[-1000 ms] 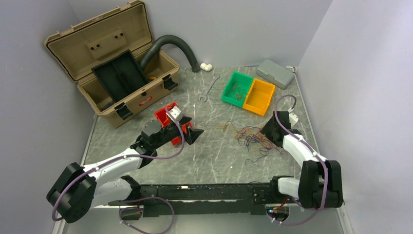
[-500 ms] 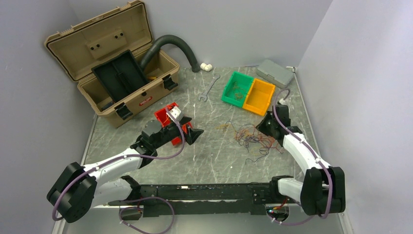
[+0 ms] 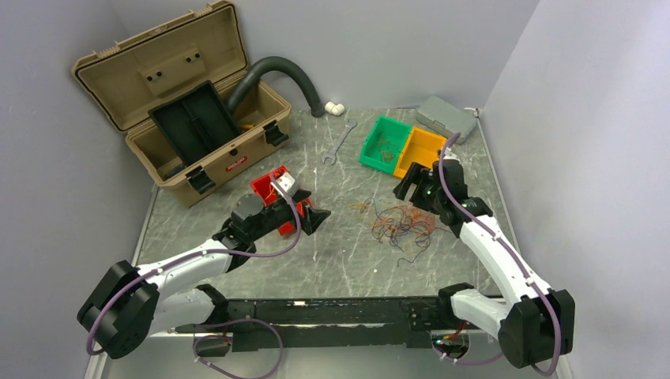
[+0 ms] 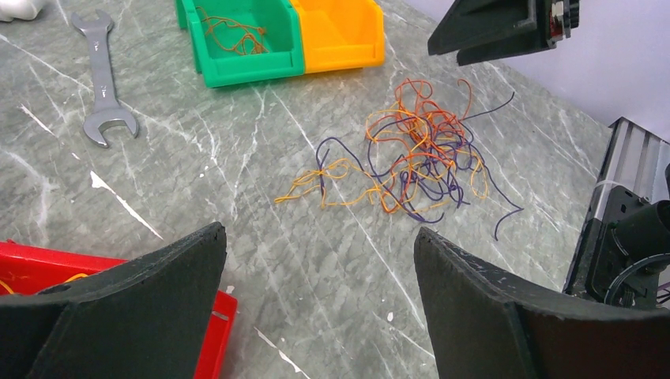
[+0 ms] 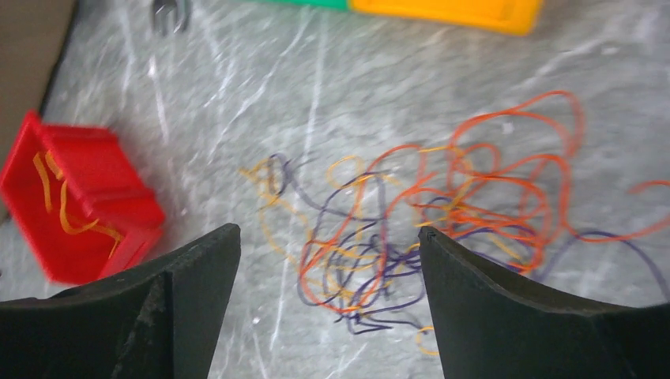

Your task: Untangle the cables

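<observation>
The right gripper (image 3: 412, 186) has swung from the surface's (image 3: 340, 260) right edge toward the orange bin (image 3: 423, 154). It now hangs over the far fringe of the cables (image 3: 403, 223), jaws spread wide and holding nothing. The cables lie right of centre, their long axis running left to right, with one dark strand trailing nearward. The left gripper (image 3: 312, 215) stays put, jaws parted, empty. Blur in the right wrist view smears single strands.

The right pincer (image 5: 325, 233), fingers spread, hangs above the tangled cables (image 5: 474, 212).
</observation>
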`<state>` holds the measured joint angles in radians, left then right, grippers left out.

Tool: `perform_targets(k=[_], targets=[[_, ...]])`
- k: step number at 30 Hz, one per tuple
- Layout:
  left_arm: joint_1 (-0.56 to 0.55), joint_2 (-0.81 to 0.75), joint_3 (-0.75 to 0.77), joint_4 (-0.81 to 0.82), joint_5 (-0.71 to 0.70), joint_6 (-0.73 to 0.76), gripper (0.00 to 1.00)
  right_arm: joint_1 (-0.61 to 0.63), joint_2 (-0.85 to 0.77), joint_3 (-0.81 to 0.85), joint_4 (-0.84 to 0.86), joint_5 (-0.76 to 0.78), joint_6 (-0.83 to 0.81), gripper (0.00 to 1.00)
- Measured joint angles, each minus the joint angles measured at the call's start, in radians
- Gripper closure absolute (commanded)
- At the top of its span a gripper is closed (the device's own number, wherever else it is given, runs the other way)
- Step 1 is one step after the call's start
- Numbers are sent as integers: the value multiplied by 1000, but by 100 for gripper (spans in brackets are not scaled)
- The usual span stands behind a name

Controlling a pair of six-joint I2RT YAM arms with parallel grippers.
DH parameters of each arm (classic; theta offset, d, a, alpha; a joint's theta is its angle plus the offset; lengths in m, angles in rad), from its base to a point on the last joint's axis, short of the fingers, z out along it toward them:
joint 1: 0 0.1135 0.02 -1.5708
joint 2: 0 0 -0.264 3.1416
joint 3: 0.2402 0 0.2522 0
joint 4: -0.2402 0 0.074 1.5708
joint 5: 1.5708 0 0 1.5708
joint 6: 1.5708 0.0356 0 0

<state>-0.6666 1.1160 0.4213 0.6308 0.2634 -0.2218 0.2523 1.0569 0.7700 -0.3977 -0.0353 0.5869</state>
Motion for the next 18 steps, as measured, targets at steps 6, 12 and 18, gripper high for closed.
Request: perform_targets(k=[6, 12, 18], targets=[[0, 0, 0, -4, 0, 0, 9, -135, -34, 3, -31, 72, -1, 16], [0, 0, 4, -7, 0, 0, 8, -248, -12, -52, 27, 50, 23, 19], [0, 0, 5, -6, 0, 1, 9, -275, 132, -107, 94, 24, 73, 27]])
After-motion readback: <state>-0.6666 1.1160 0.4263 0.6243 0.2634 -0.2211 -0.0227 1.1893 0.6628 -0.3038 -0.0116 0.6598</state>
